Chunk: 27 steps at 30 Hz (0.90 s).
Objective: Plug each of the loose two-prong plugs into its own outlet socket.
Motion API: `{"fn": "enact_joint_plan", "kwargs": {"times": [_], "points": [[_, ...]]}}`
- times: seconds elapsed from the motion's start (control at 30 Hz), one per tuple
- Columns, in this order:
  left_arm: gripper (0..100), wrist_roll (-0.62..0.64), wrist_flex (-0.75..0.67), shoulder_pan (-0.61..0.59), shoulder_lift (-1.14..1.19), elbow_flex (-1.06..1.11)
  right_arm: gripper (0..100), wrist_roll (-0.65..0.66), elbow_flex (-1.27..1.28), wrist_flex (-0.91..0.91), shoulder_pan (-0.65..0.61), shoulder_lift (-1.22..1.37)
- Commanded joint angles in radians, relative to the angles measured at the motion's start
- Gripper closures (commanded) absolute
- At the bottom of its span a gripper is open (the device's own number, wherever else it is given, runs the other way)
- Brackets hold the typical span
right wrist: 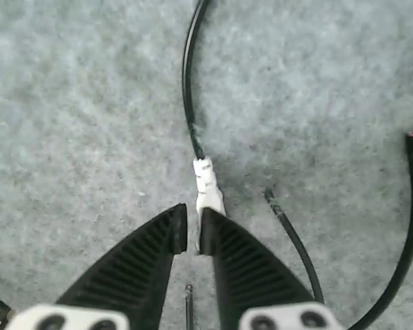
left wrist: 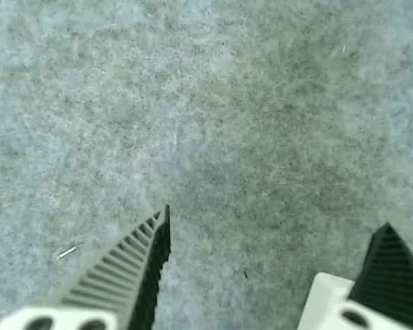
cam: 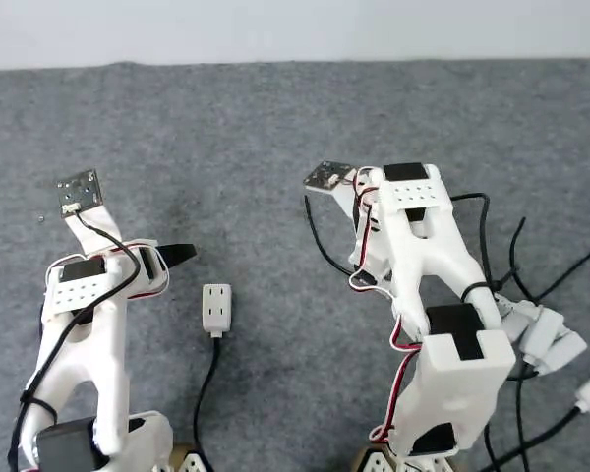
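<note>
At the tips of the right claw [right wrist: 193, 218], the white plug [right wrist: 205, 180] is lying in line with it, narrowly pinched; the outlet socket [cam: 215, 306] is sitting nearer the wide-open left claw [left wrist: 277, 216].

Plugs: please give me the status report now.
Left gripper open over bare carpet. Right gripper shut on white plug. Outlet socket between arms, nothing plugged in. Loose black cords beside plug.

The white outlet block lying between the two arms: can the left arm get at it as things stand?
Probably yes. The left gripper is open, and only bare carpet lies between it and the outlet block.
</note>
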Motion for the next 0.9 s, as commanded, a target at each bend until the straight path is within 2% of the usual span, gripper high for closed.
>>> {"fn": "enact_joint_plan", "kwargs": {"times": [0.0,0.23,0.53,0.7,0.87], "points": [[58,-0.008,-0.021,0.005,-0.005,-0.008,98.9,0.009,-0.055,-0.001,0.054,-0.068],[58,-0.008,-0.021,0.005,-0.005,-0.008,98.9,0.017,0.011,-0.076,0.091,-0.067],[58,-0.008,-0.021,0.005,-0.005,-0.008,98.9,0.04,0.147,-0.071,-0.002,-0.079],[58,-0.008,-0.021,0.005,-0.005,-0.008,98.9,0.037,0.133,-0.079,-0.018,-0.079],[58,-0.008,-0.021,0.005,-0.005,-0.008,98.5,-0.058,0.041,-0.071,-0.018,-0.077]]}}
